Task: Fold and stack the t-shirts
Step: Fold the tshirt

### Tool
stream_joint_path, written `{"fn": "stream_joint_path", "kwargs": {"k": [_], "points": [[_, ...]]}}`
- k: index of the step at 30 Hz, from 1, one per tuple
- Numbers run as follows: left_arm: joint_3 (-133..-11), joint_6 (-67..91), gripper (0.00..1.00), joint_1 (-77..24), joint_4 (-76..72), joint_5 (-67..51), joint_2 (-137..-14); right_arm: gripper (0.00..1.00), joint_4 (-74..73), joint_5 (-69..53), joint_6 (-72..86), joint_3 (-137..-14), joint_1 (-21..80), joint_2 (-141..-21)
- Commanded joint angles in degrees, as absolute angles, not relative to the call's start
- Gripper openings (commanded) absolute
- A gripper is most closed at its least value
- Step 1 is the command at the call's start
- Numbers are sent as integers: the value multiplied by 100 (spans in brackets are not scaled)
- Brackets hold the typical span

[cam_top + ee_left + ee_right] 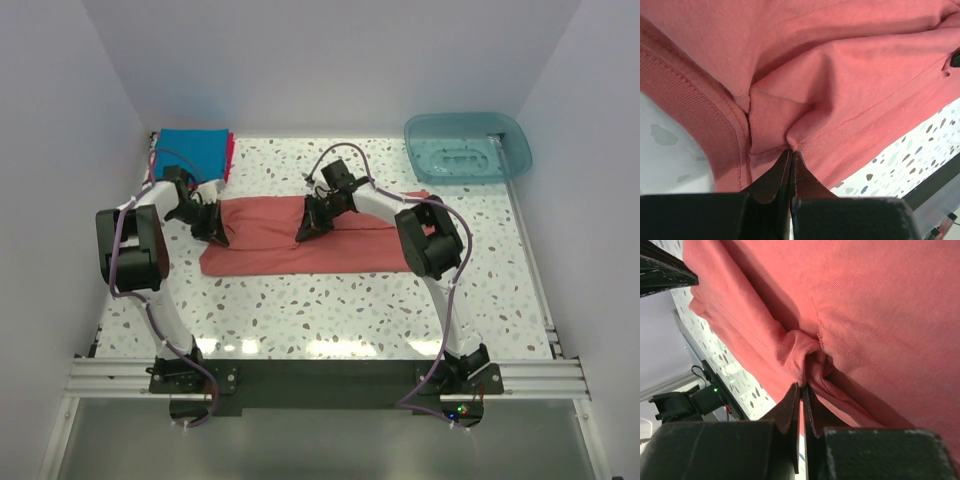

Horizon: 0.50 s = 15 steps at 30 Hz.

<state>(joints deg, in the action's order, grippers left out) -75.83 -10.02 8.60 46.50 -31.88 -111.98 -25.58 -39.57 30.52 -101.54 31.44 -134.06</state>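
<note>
Two pinches grip the salmon-red t-shirt, which lies stretched left to right across the middle of the table. Your left jaws are clenched on a tuck of cloth at its left end, beside the ribbed collar. Your right jaws are clenched on a bunched ridge near its middle. This looks like a fold in progress, so with the cloth already laid down, open both jaws to let it go, then raise both arms clear. The blue t-shirt waits folded in the far left corner.
</note>
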Motion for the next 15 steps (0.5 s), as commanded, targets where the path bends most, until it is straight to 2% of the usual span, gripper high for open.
{"fn": "stream_joint_path", "kwargs": {"k": [1, 2, 3, 4, 6, 9, 12, 15], "points": [[-7515, -932, 0, 905, 4562, -3006, -10907, 5, -2882, -3806, 2839, -10274, 3138, -13263], [-7532, -932, 6, 905, 4553, -2988, -10872, 22, -2900, -3840, 2830, -10274, 3138, -13237], [-7541, -940, 12, 914, 4553, -2997, -10794, 29, -2926, -3902, 2787, -10274, 3138, -13132], [-7541, -967, 15, 931, 4535, -3023, -10723, 42, -3057, -3911, 2630, -10309, 3129, -13079], [-7524, -1010, 22, 949, 4413, -3015, -10435, 51, -3251, -3937, 2436, -10449, 3094, -12903], [-7462, -1090, 24, 932, 4123, -2971, -10030, 52, -3655, -4025, 1944, -10643, 3024, -12745], [-7479, -1344, 25, 608, 4025, -2761, -9844, 49, -4217, -4087, 1233, -10784, 2901, -12551], [-7471, -1494, 27, 116, 3999, -2418, -9870, 43, -5183, -3412, -76, -11116, 2769, -12480]]}}
